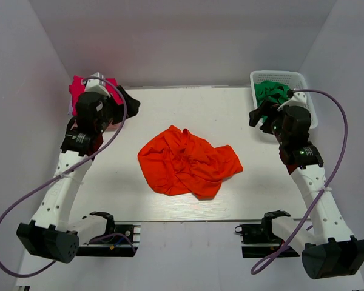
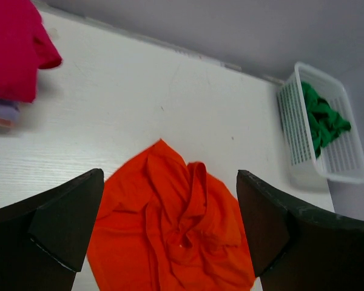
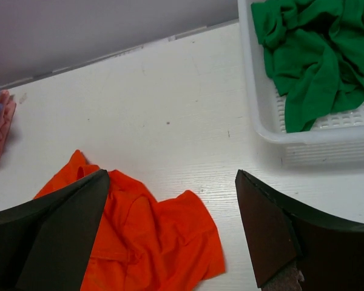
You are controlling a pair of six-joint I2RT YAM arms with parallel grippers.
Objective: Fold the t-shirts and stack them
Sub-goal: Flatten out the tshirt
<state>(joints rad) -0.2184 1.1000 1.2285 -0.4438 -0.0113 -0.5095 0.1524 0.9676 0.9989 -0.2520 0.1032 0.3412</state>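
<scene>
The left end effector [image 2: 170, 176] hangs with its two dark fingers spread wide apart and nothing between them. It sits over the far left part of the white surface [image 1: 230, 109]. The right end effector [image 3: 171, 176] is likewise spread apart and holds nothing, poised just beside the near corner of a white basket [image 1: 279, 74] at the far right.

Between the two, well apart from both, the orange-red t-shirt [image 1: 188, 162] lies crumpled on the middle of the surface. It is a bright single colour, bunched into ridges and folds towards its centre, with one flap spread out to the right. Its neckline and sleeves cannot be picked out with certainty in the creases.

Behind the left arm lies a magenta t-shirt [image 2: 12, 48]. It is partly covered by that arm from above and cut off by the frame edge in the left wrist view. Under it show thin edges of lilac and pink cloth [image 2: 3, 112], too little to tell their shape. A green t-shirt [image 3: 315, 54] is wadded inside the basket, and its outline is lost in the bunching.
</scene>
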